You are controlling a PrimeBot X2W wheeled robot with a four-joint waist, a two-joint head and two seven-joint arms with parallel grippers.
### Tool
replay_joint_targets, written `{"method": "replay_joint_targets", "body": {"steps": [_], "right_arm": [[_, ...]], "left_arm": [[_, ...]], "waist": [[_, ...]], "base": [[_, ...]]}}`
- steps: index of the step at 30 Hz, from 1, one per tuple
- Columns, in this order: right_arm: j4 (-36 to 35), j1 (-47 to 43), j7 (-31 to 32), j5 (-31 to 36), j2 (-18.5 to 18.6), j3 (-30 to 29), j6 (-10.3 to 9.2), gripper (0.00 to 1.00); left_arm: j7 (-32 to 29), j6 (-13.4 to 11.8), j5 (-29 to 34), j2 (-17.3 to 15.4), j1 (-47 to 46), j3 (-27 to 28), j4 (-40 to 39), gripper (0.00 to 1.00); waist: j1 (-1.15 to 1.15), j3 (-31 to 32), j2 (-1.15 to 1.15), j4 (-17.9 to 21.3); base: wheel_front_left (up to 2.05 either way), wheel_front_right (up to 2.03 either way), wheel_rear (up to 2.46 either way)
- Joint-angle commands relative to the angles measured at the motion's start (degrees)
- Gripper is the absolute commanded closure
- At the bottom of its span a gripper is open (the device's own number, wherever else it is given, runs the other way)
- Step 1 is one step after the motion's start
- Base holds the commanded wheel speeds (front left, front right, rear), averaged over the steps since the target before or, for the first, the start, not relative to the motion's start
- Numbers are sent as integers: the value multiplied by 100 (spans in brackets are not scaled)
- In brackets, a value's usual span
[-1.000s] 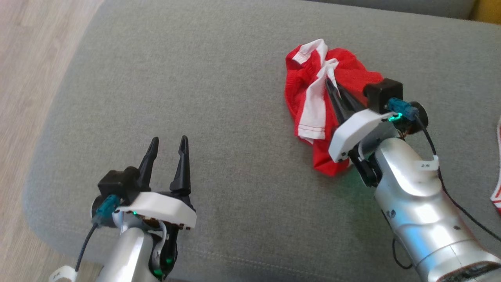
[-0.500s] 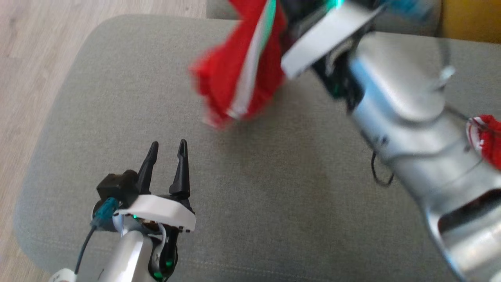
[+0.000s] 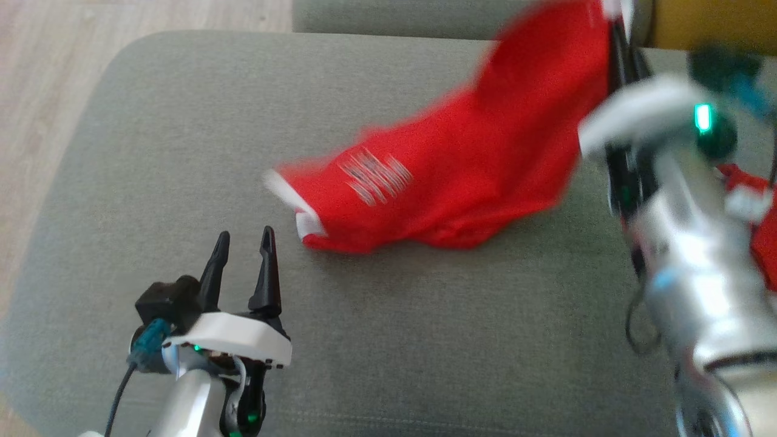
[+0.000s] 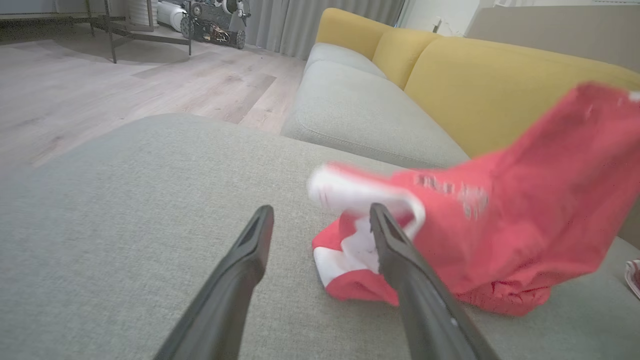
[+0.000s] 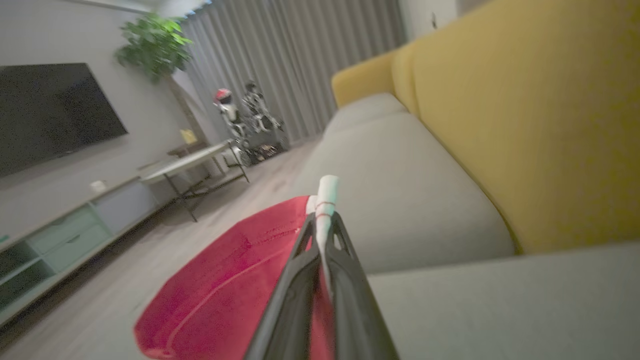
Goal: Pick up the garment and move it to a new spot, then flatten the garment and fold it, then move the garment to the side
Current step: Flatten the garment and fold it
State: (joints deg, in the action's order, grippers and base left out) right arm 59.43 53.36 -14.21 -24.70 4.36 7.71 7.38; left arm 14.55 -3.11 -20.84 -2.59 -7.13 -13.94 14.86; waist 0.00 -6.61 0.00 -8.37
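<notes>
The garment point(image 3: 461, 176) is red with white trim and a pale printed patch, and blurred with motion. It hangs from its upper right corner, its lower end trailing onto the grey cushion point(image 3: 182, 152). My right gripper point(image 3: 614, 18) is shut on that raised white-edged corner point(image 5: 325, 200), seen pinched between the fingers in the right wrist view. My left gripper point(image 3: 241, 241) stands open low at the front left, nothing between its fingers point(image 4: 390, 250). In the left wrist view the garment point(image 4: 500, 225) lies just beyond its right finger.
A second red and white cloth point(image 3: 756, 212) lies at the cushion's right edge, behind my right forearm. Yellow sofa backrests point(image 4: 500, 85) rise behind the grey seat. Wooden floor point(image 3: 36, 73) lies off the cushion's left edge.
My right gripper lifted the garment off the cushion and swung it up and about; it has now spread open, its low end trailing leftward. The head camera shifted. My left gripper stayed open.
</notes>
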Motion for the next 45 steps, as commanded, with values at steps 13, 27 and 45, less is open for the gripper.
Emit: {"method": "replay_joint_targets", "body": {"steps": [13,27,45], "right_arm": [[-596,-1439,-78,1823,-64,-1845,11,0],[-3445,-3493,-78,1730,-146,35,11,0],[-5012,-3696,960,1794,135,779,11,0]], "left_arm": [[45,69,117,-29,-299,202,-190,0],[45,46,121,-29,-204,252,-274,0],[45,70,46,-29,-301,-4,-207,0]], "waist": [[0,-152,0,640],[0,53,0,891],[0,-187,0,378]], "base": [[0,0,0],[0,0,0],[0,0,0]]}}
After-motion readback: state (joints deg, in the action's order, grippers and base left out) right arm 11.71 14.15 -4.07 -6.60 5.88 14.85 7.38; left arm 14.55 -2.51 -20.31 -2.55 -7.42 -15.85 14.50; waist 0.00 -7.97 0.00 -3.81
